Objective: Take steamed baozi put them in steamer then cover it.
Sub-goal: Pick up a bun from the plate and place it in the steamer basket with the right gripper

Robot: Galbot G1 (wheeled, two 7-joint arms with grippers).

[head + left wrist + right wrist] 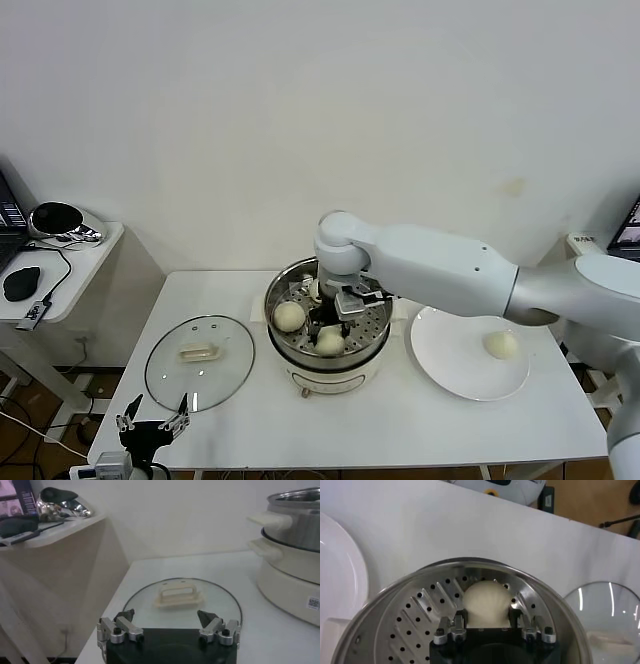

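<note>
The right arm is stretched across from the right with its wrist bent downward, the right gripper (487, 622) opening around a bun, while the left gripper (154, 421) is held low, fingers spread apart.

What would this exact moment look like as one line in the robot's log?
right gripper: in steamer, around a baozi | one baozi on plate | lid on table | left gripper: open, idle near lid
</note>
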